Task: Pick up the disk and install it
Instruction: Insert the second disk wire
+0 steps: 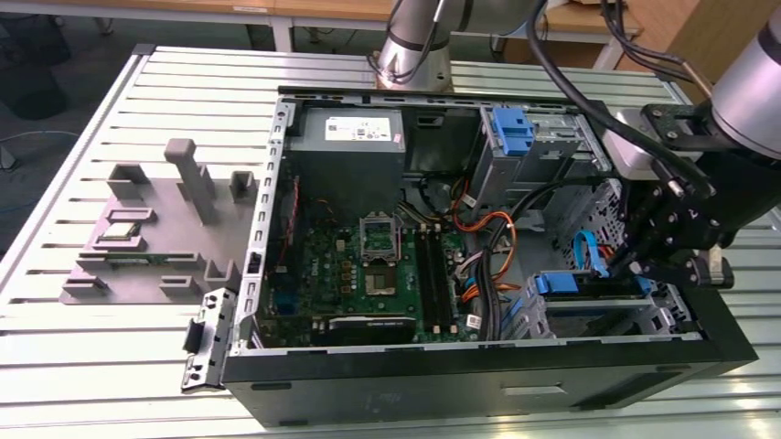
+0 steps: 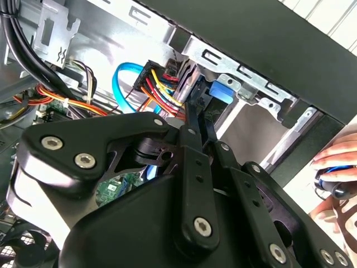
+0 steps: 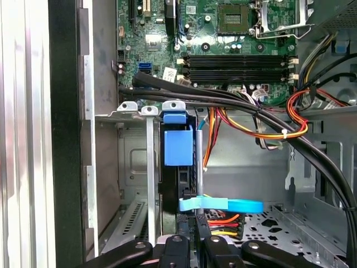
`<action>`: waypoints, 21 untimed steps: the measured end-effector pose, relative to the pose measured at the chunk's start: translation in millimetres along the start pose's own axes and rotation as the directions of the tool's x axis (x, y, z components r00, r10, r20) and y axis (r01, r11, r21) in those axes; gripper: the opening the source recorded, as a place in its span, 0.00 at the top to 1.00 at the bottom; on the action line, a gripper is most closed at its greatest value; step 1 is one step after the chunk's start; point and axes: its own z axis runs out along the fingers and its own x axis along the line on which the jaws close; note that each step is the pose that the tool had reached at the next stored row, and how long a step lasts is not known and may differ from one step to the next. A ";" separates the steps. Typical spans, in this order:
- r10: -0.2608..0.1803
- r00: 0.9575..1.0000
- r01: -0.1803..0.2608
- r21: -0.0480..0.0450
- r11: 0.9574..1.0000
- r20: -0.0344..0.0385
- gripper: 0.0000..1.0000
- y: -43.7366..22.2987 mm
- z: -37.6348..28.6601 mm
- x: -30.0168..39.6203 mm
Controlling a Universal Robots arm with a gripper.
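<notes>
With the disk [image 3: 178,146] standing edge-on in the drive bay of the open computer case [image 1: 488,384], the pincer [image 2: 192,120] is closed thin on its rear edge; a straight, steady push should seat it squarely.

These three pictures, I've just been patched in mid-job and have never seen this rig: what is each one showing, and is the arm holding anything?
The exterior view looks down on an open computer case lying on a slatted metal table, with a grey fixture beside it. The robot arm reaches in from the exterior view's right. Both wrist views ride on the arm and look past its black gripper into the case. The gripper is down at the drive bay, its fingers closed on the disk, which stands edge-on in the bay with its blue carrier rail showing. Above it lie the motherboard and a cable bundle. A person's hand rests outside the case.
</notes>
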 end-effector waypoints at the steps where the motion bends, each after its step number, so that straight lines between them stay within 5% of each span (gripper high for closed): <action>1: 0.000 1.000 0.000 0.000 1.000 0.000 0.84 0.2 0.1 0.0; 21: 0.000 1.000 0.000 0.000 1.000 0.000 0.84 0.5 -0.7 0.0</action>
